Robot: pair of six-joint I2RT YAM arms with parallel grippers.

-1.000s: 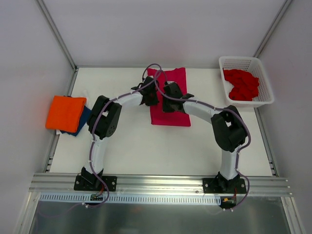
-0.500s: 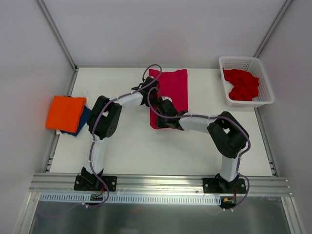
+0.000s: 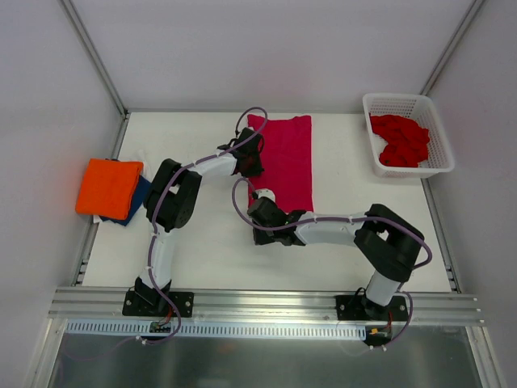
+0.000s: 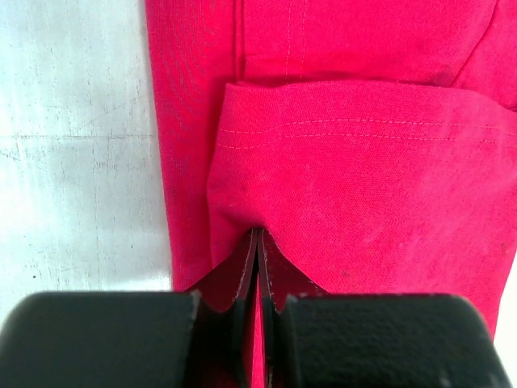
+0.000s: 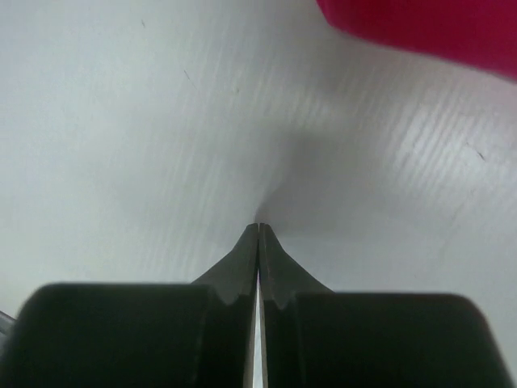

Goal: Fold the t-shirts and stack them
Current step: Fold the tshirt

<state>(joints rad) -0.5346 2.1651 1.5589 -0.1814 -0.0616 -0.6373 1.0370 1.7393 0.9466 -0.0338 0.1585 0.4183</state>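
Lengthwise-folded crimson-pink cloth t-shirt [image 3: 287, 162] lies far-centre on the white counter [image 3: 202, 242], left hand [image 4: 257, 234] clamped near its left edge, right hand [image 5: 258, 230] closed, empty, nearby; crosswise fold judged next, requiring a regrasp.

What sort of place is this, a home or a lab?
Most likely a lab test cell: a white table boxed in by plain walls, two robot arms bolted to a metal rail, a pink shirt and a basket as props.
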